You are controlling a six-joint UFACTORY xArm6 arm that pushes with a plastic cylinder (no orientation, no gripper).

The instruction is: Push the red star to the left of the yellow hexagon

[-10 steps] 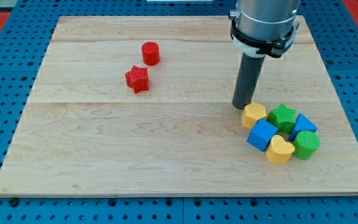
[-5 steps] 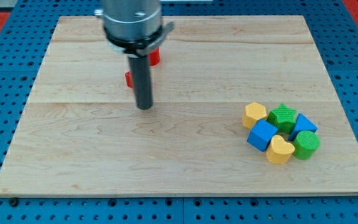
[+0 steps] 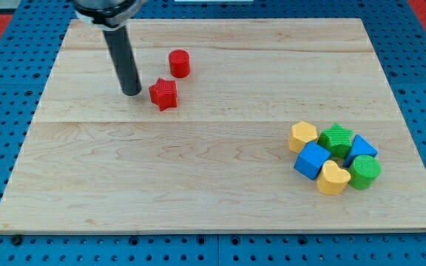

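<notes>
The red star [image 3: 163,94] lies on the wooden board at the upper left of centre. My tip [image 3: 132,92] stands just to the view's left of the red star, a small gap apart. The yellow hexagon [image 3: 302,137] sits far to the view's right, at the left edge of a cluster of blocks. The rod rises from the tip to the view's top left.
A red cylinder [image 3: 179,63] stands just above and right of the red star. The cluster by the yellow hexagon holds a green star [image 3: 337,138], a blue cube [image 3: 313,159], a yellow heart [image 3: 333,178], a blue triangle-like block [image 3: 361,149] and a green cylinder [image 3: 364,171].
My tip has swept from beside the yellow hexagon across the board to the view's left, passing below the red star, and now stands left of it. The blocks have not moved.
</notes>
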